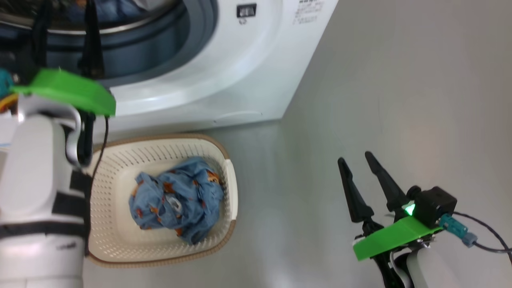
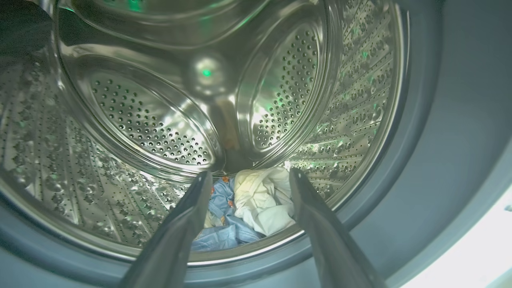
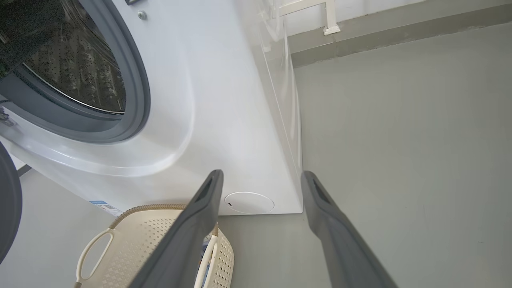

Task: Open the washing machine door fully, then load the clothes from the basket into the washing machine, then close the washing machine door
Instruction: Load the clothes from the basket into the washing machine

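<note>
Inside the mouth of the big white front-loading washing machine (image 1: 240, 80), the left gripper (image 2: 250, 173) points into the perforated steel drum (image 2: 140, 120). Its fingers are spread wide with nothing between them, and beyond the tips, low in the drum, lie a light-blue garment (image 2: 224, 234) and a crumpled cream-white cloth (image 2: 264, 200). On the grey floor (image 1: 320, 168) just in front of the machine stands the small cream-white perforated plastic basket (image 1: 231, 188) with its brown woven-look rim, and in it sits a bunched heap of soft light-blue clothes (image 1: 176, 200) printed with orange figures. The right gripper (image 1: 354, 158) hovers over bare floor well to the right of the basket, fingers likewise apart and empty. The heap looks light, limp and unbreakable, so it will probably sag and trail when lifted. A pinch deep into its raised middle, gathering several layers, seems likelier to bring it up whole than a nip at a loose edge. Dangling ends could catch on the grey-blue rubber gasket (image 1: 196, 28).
</note>
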